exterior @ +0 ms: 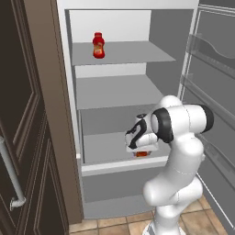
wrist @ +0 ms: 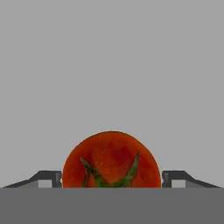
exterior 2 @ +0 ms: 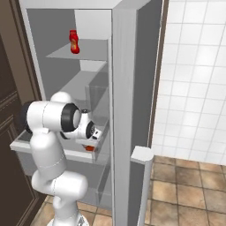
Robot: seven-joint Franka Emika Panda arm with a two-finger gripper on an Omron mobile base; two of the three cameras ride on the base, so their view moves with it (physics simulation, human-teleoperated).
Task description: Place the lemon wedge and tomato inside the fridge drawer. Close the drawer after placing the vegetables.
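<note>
tomato (wrist: 111, 157) skin glossy, faintly mottled – fridge drawer (exterior: 124, 166) matt grey.

Open fridge interior (exterior: 114, 92), pale grey, flat grey shelves (exterior: 119, 53) stacked above the tool. Red sauce bottle (exterior: 98, 45) on top shelf, well above tool. Fridge door (exterior: 211, 92) with clear bins right of tool. Dark brown cabinet (exterior: 23, 114) left. White tiled wall (exterior 2: 194, 75), brown tiled floor (exterior 2: 185, 185).
</note>
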